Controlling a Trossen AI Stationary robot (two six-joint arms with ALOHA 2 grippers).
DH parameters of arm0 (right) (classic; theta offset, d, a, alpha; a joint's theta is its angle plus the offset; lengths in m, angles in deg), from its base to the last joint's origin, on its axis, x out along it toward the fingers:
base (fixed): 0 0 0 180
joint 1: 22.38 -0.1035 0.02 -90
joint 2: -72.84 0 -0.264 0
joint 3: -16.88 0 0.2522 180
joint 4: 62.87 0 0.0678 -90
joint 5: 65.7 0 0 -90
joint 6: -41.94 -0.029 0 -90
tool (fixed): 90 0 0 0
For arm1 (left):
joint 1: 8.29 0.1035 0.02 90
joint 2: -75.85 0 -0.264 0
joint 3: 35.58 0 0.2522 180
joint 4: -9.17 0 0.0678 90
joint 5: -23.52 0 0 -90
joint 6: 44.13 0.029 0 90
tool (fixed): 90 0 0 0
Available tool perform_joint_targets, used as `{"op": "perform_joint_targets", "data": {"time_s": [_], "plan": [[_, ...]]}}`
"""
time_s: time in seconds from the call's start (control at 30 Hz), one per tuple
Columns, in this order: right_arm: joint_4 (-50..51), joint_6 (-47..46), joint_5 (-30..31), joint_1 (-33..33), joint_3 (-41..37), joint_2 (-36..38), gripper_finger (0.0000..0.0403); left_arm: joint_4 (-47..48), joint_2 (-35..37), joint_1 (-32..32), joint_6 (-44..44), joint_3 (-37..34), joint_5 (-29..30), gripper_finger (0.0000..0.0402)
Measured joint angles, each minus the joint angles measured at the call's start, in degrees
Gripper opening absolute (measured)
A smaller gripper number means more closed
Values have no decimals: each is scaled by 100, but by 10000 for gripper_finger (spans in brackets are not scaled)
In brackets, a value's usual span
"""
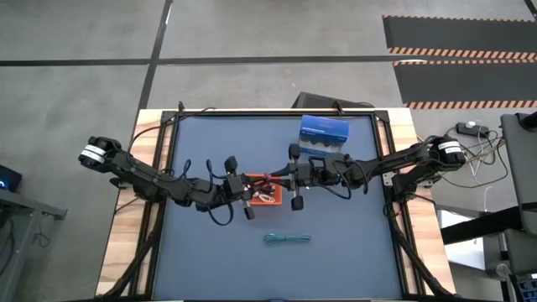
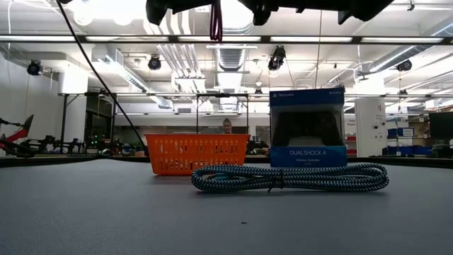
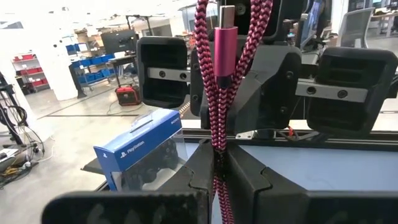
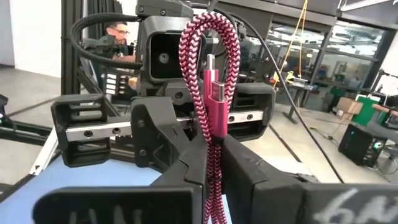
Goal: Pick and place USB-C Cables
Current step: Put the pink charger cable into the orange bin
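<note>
The pink-red braided cable [image 1: 267,179] is held up between both grippers over the orange tray [image 1: 270,201], which stands mid-table [image 2: 196,154]. My left gripper [image 1: 254,188] reaches in from the left and my right gripper [image 1: 279,180] from the right; both are shut on the cable. A strand of it hangs at the top of the low view [image 2: 216,21]. The teal cable [image 1: 288,240] lies coiled flat on the table nearer than the tray [image 2: 290,177]. I can make out the white cable in the tray but not the black one; the grippers cover most of the tray. My left gripper [image 3: 219,171] pinches several strands of the pink-red cable's bundle [image 3: 217,155] between its two fingers, coming level from the table's left. The cable is lifted clear, and a metal-tipped plug [image 3: 225,43] and loops reach past the fingertips. My right gripper [image 4: 213,155] pinches the same bundle [image 4: 211,140] between its two fingers, coming level from the table's right. A loop [image 4: 208,25] and a pink plug [image 4: 214,93] stand beyond the fingertips, clear of the table.
A blue PlayStation controller box [image 1: 325,130] stands behind the tray toward the far edge [image 2: 308,127]. Dark mat [image 1: 210,260] lies open on the near left and near right of the teal cable. A person shows in the room behind [image 4: 115,31].
</note>
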Motion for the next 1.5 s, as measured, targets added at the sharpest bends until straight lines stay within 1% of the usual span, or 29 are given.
{"op": "perform_joint_targets", "data": {"time_s": [0.1,0.2,0.33,0.43,0.5,0.63,0.73,0.83,1.0,1.1,1.23,1.37,1.43,1.5], "plan": [[-5,-180,4,0,0,-10,29,0,0,0,-1,0,-2,11],[-41,-293,13,-2,0,-68,45,5,0,4,1,0,-1,11],[-236,-160,30,22,-2,-196,68,6,0,64,3,0,-2,11],[-344,-61,191,26,-4,-213,73,-9,0,72,3,2,0,11],[-318,-2,191,26,-4,-195,63,-7,0,68,1,0,-8,11],[-295,26,135,22,-4,-184,20,-13,0,68,-13,0,-16,11],[-222,47,122,11,-4,-168,18,-3,0,63,-12,0,-26,13],[-153,48,122,11,-4,-152,16,11,0,63,0,-2,-36,33],[-57,148,126,9,6,-142,15,184,2,63,-1,-2,-69,102],[512,139,140,11,194,-88,14,467,18,55,-5,-2,-74,140],[2049,-44,169,11,779,-11,14,1195,213,35,-8,-3,-74,172],[3998,-157,170,11,1630,-34,14,2022,531,32,-49,-13,-71,184],[4795,-247,175,11,2061,-39,14,2383,755,33,-57,-13,-38,184],[5494,-338,176,11,2407,-39,14,2678,960,33,-87,-18,120,185]]}}
